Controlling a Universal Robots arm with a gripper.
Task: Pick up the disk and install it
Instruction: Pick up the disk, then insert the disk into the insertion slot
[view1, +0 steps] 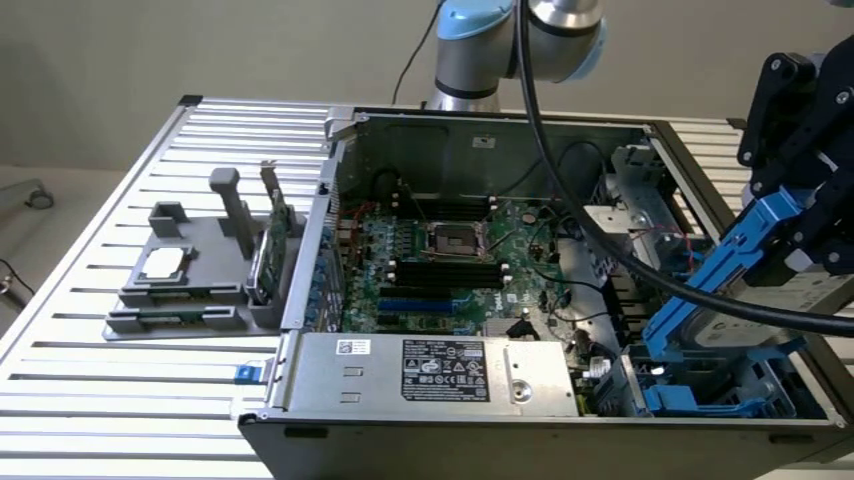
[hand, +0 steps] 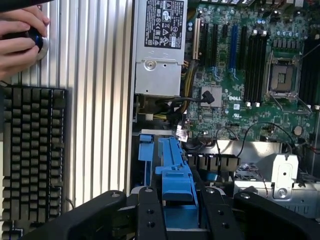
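My gripper (view1: 801, 240) hangs over the open computer case at the exterior view's right, shut on the disk (view1: 787, 300). The disk is a silver-grey drive in a blue carrier frame (view1: 727, 262), held tilted just above the blue drive bay (view1: 707, 395) in the case's near right corner. In the wrist view the gripper (hand: 177, 202) has its black fingers (hand: 150, 215) on either side of the disk's blue carrier edge (hand: 175, 172), with the blue drive bay (hand: 146, 152) beyond it.
Inside the case lie the motherboard (view1: 441, 250) and the power supply (view1: 427, 370); a thick black cable (view1: 601, 230) hangs over it, running to my wrist. A grey tray (view1: 200, 300) with a chip and a green card (view1: 274, 250) stands on the slatted table. A keyboard (hand: 32, 150) and a person's hand (hand: 17, 37) are beside the case.
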